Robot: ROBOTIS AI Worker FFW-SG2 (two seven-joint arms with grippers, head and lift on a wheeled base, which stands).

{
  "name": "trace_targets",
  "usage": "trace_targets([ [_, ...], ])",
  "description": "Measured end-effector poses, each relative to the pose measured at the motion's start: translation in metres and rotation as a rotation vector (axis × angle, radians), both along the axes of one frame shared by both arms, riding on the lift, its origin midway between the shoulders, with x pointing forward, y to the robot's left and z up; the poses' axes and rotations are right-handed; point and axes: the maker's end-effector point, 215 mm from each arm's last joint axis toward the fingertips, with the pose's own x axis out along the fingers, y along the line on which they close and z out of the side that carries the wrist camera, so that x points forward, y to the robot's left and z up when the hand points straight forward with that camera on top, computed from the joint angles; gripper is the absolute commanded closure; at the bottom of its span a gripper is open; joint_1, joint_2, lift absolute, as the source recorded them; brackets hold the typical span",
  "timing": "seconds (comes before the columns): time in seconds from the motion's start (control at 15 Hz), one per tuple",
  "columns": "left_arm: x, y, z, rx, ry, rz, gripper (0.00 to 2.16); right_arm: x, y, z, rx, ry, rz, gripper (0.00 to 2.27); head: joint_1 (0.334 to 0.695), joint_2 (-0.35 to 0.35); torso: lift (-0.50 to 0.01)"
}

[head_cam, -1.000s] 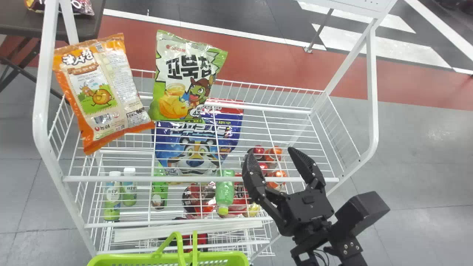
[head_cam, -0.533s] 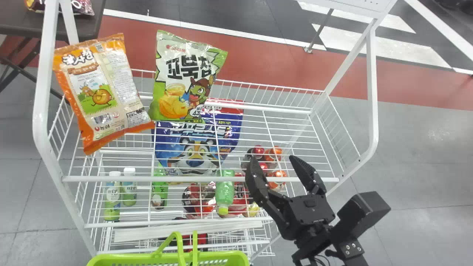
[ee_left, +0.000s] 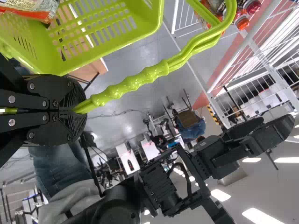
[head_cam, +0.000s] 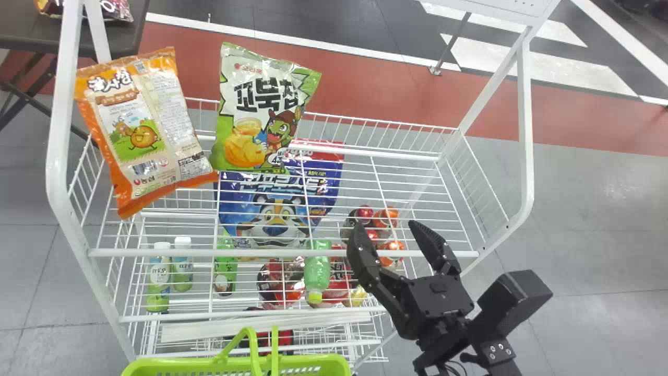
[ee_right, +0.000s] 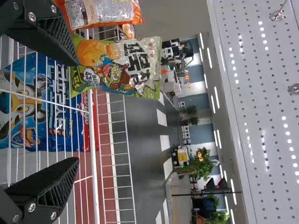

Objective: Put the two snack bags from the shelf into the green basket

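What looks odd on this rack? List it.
The orange bag sits askew at the left end of the rack, barcode side out. The yellow-capped bottle below points opposite to the white-capped bottles.

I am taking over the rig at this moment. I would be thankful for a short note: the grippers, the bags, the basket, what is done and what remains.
Left gripper: shut on the handle of the green basket, at the shelf's near side.
Right gripper: open and empty, by the right part of the shelf.
Bags: orange bag at the shelf's left end, green bag just right of it.
Done: the basket is held. Another bag seems to lie in it; I cannot tell if it counts.
Left: both shelf bags into the basket.
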Motion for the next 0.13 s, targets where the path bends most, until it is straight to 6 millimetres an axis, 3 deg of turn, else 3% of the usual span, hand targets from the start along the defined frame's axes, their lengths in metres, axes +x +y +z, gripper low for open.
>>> trace_targets([
  [0.13, 0.0000, 0.0000, -0.0002, 0.000, 0.000, 0.000, 1.83, -0.0003, 0.0002, -0.0020, 0.002, 0.007, 0.001, 0.09, 0.695, -0.350, -0.010],
])
